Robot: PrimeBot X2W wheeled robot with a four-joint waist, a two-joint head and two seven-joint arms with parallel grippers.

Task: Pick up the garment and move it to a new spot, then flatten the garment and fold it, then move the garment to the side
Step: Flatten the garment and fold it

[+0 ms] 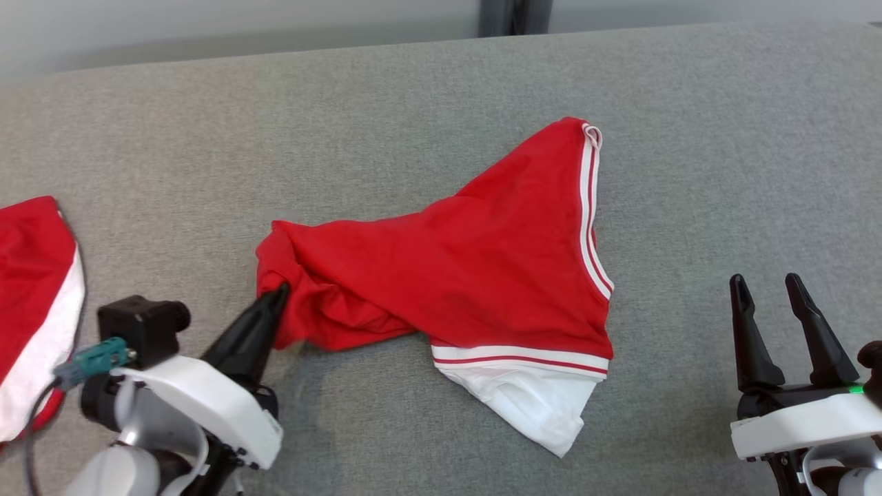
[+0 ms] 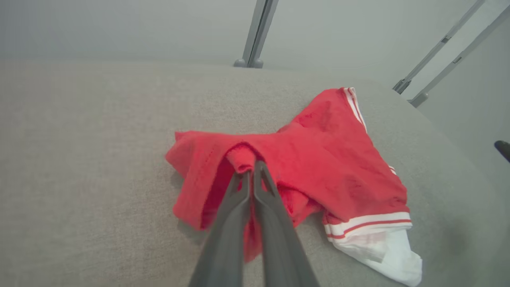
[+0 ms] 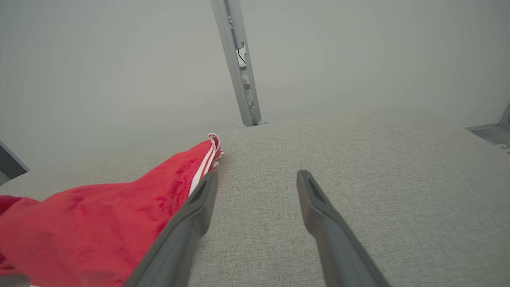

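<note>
Garment: the red garment (image 1: 482,269) with white striped trim lay crumpled near the middle of the grey fabric-covered counter (image 1: 413,103). One striped edge ran up to a peak on the far right side, and a white section (image 1: 530,406) spilled out under a striped band on the near side.
Left hand: the left hand (image 1: 279,293) was pinched shut on a small bunched fold at the garment's left end. In the left wrist view its two dark fingers met at the tips, with red cloth gathered just past them.
Right hand: the right hand (image 1: 765,279) sat at the lower right, well apart from the garment, fingers spread wide and holding nothing. In the right wrist view the striped edge lay just beside its left finger.
Other cloth: a second red and white garment (image 1: 34,289) lay at the counter's left edge, apart from the first.
Background: a dark upright post (image 1: 513,17) stood beyond the counter's far edge.
</note>
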